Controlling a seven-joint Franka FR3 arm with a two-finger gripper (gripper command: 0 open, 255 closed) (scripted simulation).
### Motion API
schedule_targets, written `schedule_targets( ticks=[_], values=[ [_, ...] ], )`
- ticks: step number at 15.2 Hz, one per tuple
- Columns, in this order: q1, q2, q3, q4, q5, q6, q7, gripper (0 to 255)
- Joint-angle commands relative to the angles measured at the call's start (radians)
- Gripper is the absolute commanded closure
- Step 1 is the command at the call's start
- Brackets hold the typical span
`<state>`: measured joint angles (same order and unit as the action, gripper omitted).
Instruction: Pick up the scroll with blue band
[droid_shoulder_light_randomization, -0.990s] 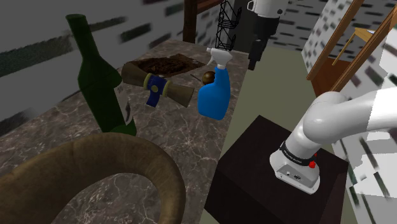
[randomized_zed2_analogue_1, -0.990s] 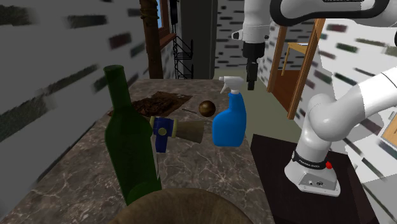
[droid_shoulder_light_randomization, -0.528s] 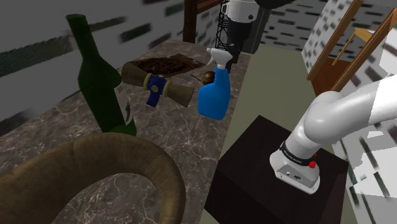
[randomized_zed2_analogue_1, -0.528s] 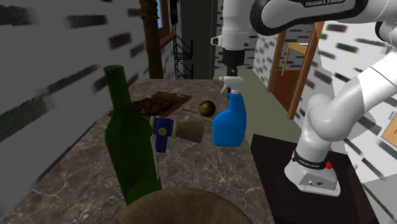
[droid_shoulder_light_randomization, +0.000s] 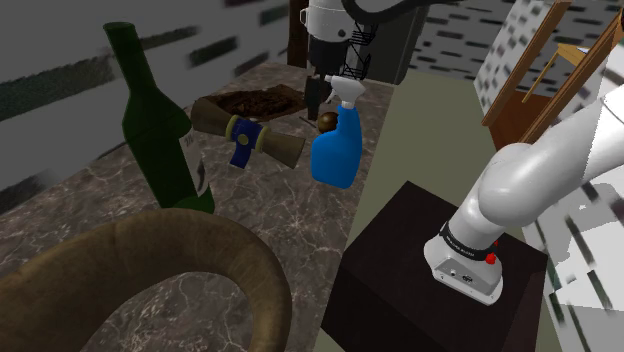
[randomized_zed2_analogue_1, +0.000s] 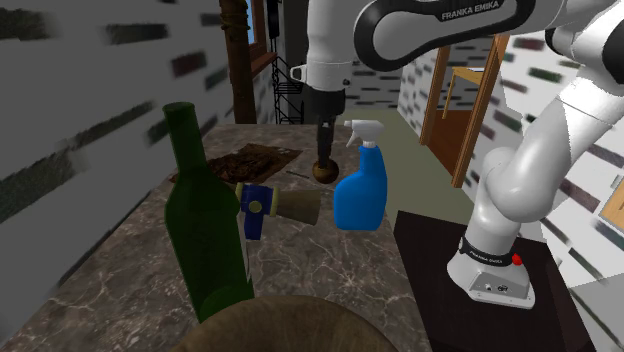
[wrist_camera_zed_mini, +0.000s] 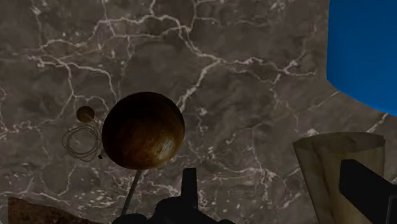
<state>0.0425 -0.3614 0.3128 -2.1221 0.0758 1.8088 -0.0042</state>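
The scroll (droid_shoulder_light_randomization: 262, 141) lies flat on the marble worktop (droid_shoulder_light_randomization: 290, 215), a tan roll with a blue band (droid_shoulder_light_randomization: 243, 138) round its middle. It rests between the tall green bottle (droid_shoulder_light_randomization: 158, 128) and the blue spray bottle (droid_shoulder_light_randomization: 335, 152), touching neither as far as I can see. Behind it, toward the wall, a brown mat (droid_shoulder_light_randomization: 256, 101) lies on the stone, just beside the roll's far end.

The white arm (randomized_zed2_analogue_1: 430, 25) reaches over from its dark stand (droid_shoulder_light_randomization: 420, 275), and the black hand (droid_shoulder_light_randomization: 315, 104) points straight down. It hangs right over a small brown ball (droid_shoulder_light_randomization: 327, 122), close above it, and the spray bottle's white trigger head (droid_shoulder_light_randomization: 345, 88) is just beside it. From the second exterior view the hand (randomized_zed2_analogue_1: 323, 150) sits directly above the ball (randomized_zed2_analogue_1: 323, 170), with the scroll (randomized_zed2_analogue_1: 285, 206) nearer the camera and lower in the picture, apart from the fingers.

Looking along the hand (wrist_camera_zed_mini: 275, 175), its two fingers stand apart, so it is wide and holds nothing. The ball (wrist_camera_zed_mini: 143, 130) lies below on the marble, a little off to the side of one finger (wrist_camera_zed_mini: 189, 184). Next to the ball lie a much smaller ball (wrist_camera_zed_mini: 85, 114) and a thin loop of wire (wrist_camera_zed_mini: 79, 140). A tan rolled end (wrist_camera_zed_mini: 331, 162), which seems to be the scroll's, shows by the other finger (wrist_camera_zed_mini: 366, 184), and the blue of the spray bottle (wrist_camera_zed_mini: 362, 51) shows beyond it.

A big, curved brown horn-like thing is at the near end of the worktop.
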Motion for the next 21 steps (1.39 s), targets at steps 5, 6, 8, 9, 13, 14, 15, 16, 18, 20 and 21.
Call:
schedule_targets(
  ticks=[5, 6, 8, 9, 13, 14, 15, 16, 18, 20, 21],
  values=[
    [0.019, 0.202, 0.087, 0.174, -0.069, 0.051, 0.083, 0],
    [0.023, 0.237, 0.1, 0.206, -0.086, 0.056, 0.098, 0],
    [0.035, 0.31, 0.124, 0.275, -0.124, 0.063, 0.129, 0],
    [0.043, 0.347, 0.135, 0.311, -0.145, 0.064, 0.144, 0],
    [0.081, 0.478, 0.164, 0.444, -0.223, 0.057, 0.195, 0],
    [0.081, 0.478, 0.163, 0.431, -0.223, 0.07, 0.196, 0],
    [0.081, 0.478, 0.162, 0.418, -0.224, 0.083, 0.197, 0],
    [0.08, 0.479, 0.162, 0.405, -0.225, 0.096, 0.199, 0],
    [0.08, 0.481, 0.161, 0.381, -0.227, 0.122, 0.202, 0],
    [0.08, 0.485, 0.16, 0.351, -0.231, 0.156, 0.207, 0],
    [0.08, 0.485, 0.16, 0.351, -0.231, 0.156, 0.207, 0]
  ],
)
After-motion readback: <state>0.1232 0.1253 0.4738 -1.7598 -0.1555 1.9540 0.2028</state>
